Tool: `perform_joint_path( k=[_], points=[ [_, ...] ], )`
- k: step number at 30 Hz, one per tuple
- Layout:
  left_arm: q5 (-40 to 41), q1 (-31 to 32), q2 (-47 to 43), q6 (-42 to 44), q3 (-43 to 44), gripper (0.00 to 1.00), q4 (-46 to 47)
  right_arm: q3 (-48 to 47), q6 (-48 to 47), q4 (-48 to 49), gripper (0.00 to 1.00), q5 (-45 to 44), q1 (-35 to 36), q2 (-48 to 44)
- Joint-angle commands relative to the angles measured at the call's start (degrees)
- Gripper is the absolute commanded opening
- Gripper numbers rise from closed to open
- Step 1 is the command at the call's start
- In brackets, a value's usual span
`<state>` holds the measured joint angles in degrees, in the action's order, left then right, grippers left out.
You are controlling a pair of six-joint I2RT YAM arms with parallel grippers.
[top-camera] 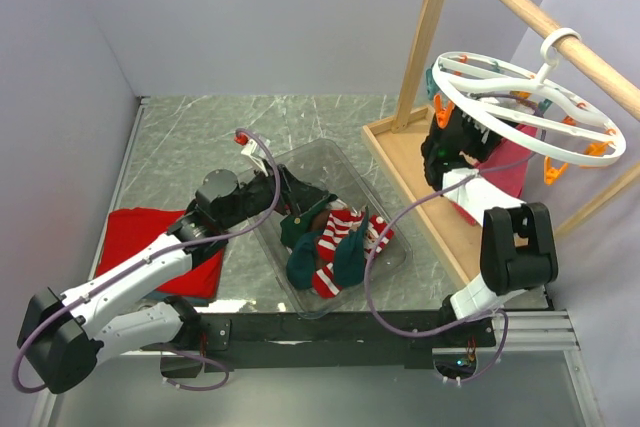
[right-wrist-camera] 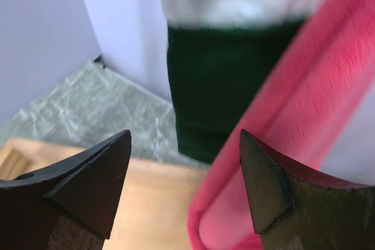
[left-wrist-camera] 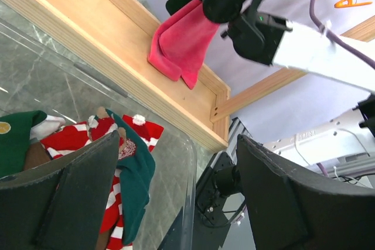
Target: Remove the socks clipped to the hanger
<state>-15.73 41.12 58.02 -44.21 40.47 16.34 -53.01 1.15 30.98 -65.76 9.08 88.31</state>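
From above, the hanger [top-camera: 530, 112] hangs by its hook from the wooden rail [top-camera: 520, 7] at the right. The right arm [top-camera: 515, 242] reaches up under its near rim, right beside a pink sock [top-camera: 512, 169] clipped there. This arm is by far the nearer one. The left arm [top-camera: 150, 277] stretches out high above the clear bin [top-camera: 322, 150] on the surface, over a heap of loose socks [top-camera: 335, 247] and well apart from the hanger. A red cloth [top-camera: 150, 237] lies flat to the left of the bin.

In the left wrist view, the left fingers [left-wrist-camera: 70, 191] stand wide apart and hold nothing. Green and striped socks lie below them at the left, and the pink sock hangs far off over the wooden base [left-wrist-camera: 117, 68].

In the right wrist view, the right fingers [right-wrist-camera: 88, 174] are spread and empty. A dark green sock [right-wrist-camera: 222, 98] hangs straight ahead between them with its long axis vertical and a white cuff on top. The pink sock hangs just to its right, slanting down across the right-hand finger. The pegs are out of view above. The next grasp likely calls for closing on one sock and pulling downward. The pink one crowds the gap and could be caught along with the green, and the base below limits the pull.
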Motion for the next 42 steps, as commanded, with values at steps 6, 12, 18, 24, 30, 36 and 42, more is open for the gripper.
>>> perform_joint_path(
  k=[6,12,18,24,30,36,42],
  points=[
    [-2.0,0.2,0.8,1.6,2.0,0.86,0.5,-9.4,-12.8,14.8,0.77,1.8,-5.1,6.0],
    [-2.2,0.2,2.6,1.9,3.2,0.85,-1.0,-11.3,-7.0,11.9,0.62,3.1,-8.8,8.0],
    [-2.2,0.2,2.9,1.1,2.7,0.85,0.3,-10.8,-7.7,16.0,0.29,4.0,-8.9,9.5],
    [-2.0,0.3,3.3,1.0,2.9,0.85,0.5,-6.0,0.3,9.8,0.05,7.9,-8.5,5.2],
    [-2.0,0.2,3.0,-0.5,2.2,0.85,1.5,-2.4,7.5,-1.6,0.0,13.7,-3.3,-0.6],
    [-2.8,0.7,2.0,-2.4,2.1,0.84,3.4,1.8,16.5,-15.8,0.0,26.6,1.3,-10.1],
    [-2.2,2.6,2.5,-2.3,4.1,0.83,3.4,8.2,20.6,-23.8,0.0,42.6,1.6,-22.1]
  ],
)
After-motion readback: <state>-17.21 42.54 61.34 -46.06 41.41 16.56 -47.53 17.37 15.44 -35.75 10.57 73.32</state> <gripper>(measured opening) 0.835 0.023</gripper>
